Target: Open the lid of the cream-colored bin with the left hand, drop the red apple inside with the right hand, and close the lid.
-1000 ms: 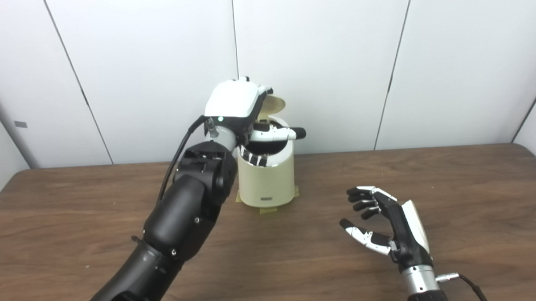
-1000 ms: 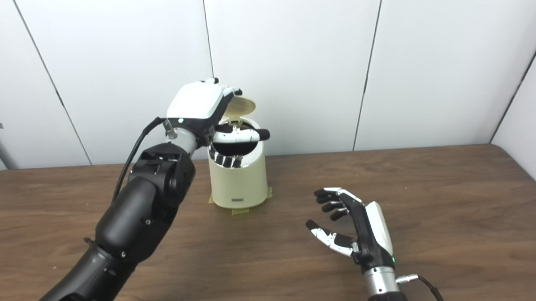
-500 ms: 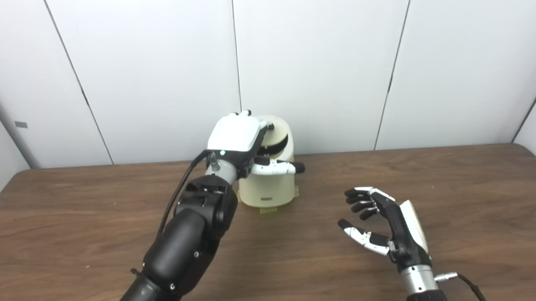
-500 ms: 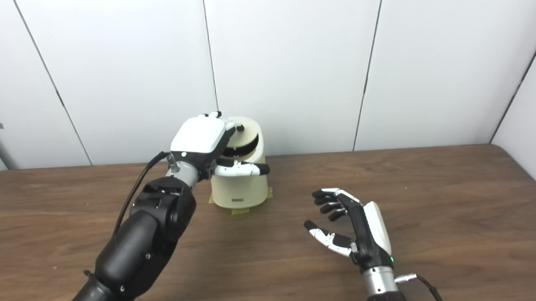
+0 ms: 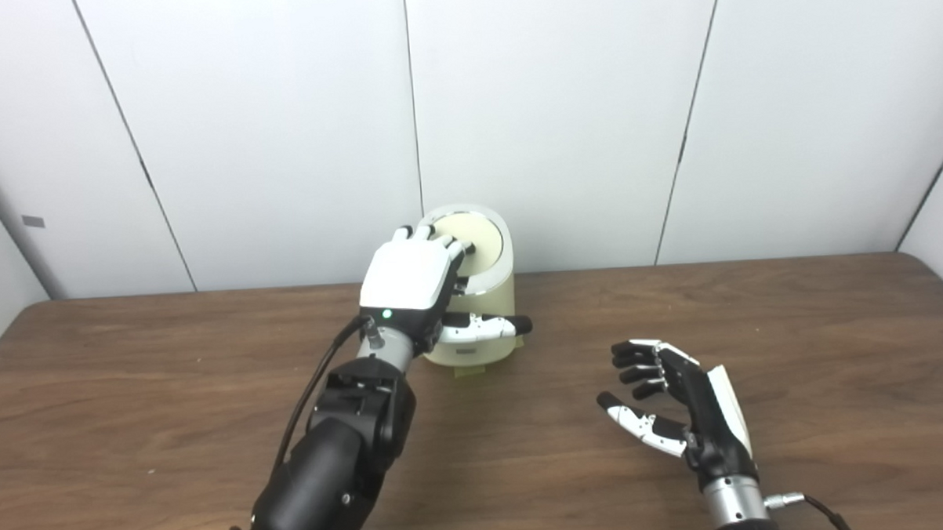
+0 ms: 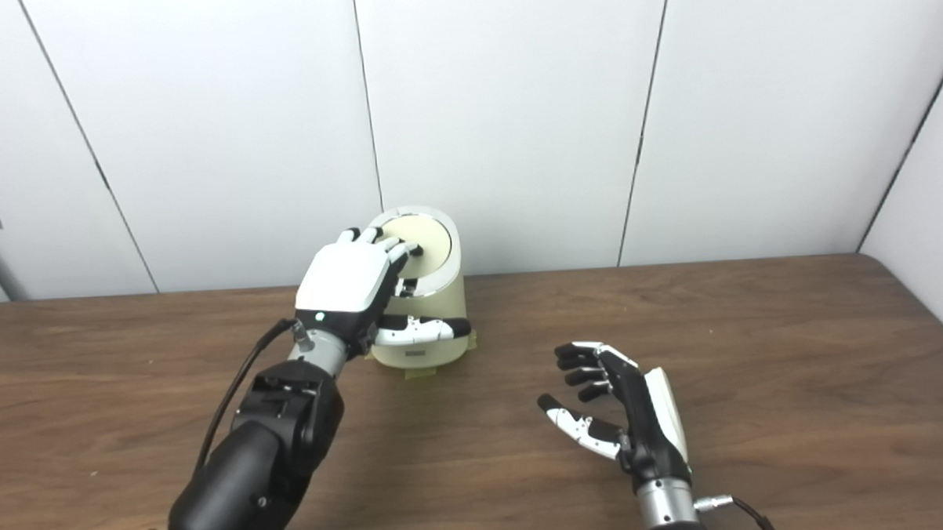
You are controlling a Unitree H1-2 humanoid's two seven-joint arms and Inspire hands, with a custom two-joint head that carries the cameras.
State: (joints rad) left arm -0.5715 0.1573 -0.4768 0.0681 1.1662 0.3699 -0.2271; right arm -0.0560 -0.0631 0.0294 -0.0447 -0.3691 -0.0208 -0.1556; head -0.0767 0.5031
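The cream-colored bin (image 5: 498,295) stands at the back middle of the table, against the wall. Its round lid (image 5: 477,232) lies flat and shut on top. My left hand (image 5: 409,281) rests over the bin's near left side, fingers spread with the tips on the lid and the thumb across the bin's front; it holds nothing. My right hand (image 5: 680,407) is open and empty, palm facing left, just above the table to the bin's front right. No red apple shows in either view.
The brown wooden table (image 5: 796,348) runs the full width. White wall panels stand right behind the bin. Tape (image 5: 469,369) shows at the bin's base.
The lid stood raised a second ago and is now down and shut. My left hand came down with it. The camera also tilted a little. My right hand stayed open and nearly still.
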